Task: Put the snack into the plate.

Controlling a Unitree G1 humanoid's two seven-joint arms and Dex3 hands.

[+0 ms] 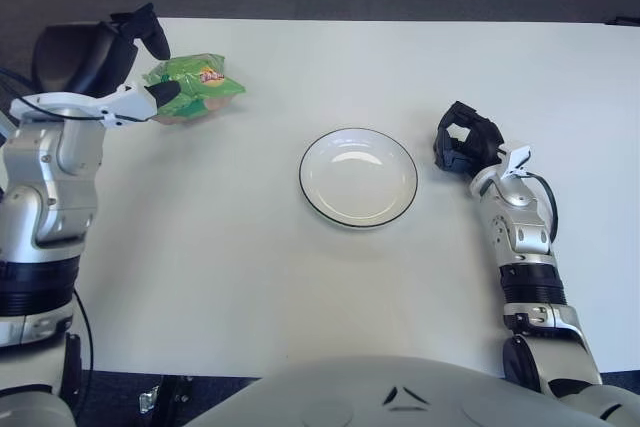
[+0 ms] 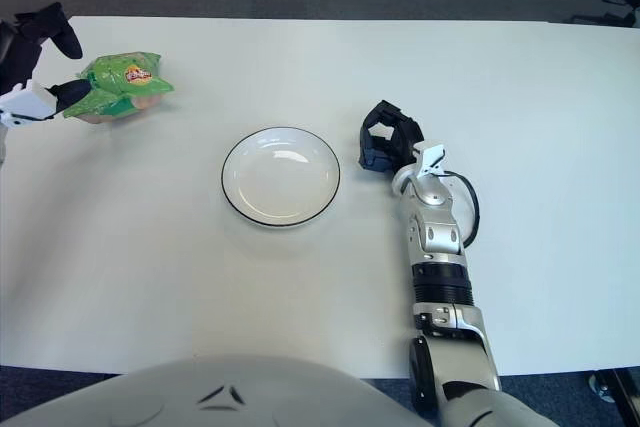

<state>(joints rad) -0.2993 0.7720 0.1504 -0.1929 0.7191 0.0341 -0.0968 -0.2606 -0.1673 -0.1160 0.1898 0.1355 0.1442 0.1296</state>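
White counter (image 1: 250,277) carries a white plate (image 1: 358,177) with a dark rim near its middle. Just right of the plate shows the right robot hand (image 1: 465,142), fingers curled and holding nothing. Farther back at the left, the green snack bag (image 1: 192,87) lies on the counter, well apart from the plate. The left robot hand (image 1: 128,59) is at its left end, fingers spread around it, one touching.
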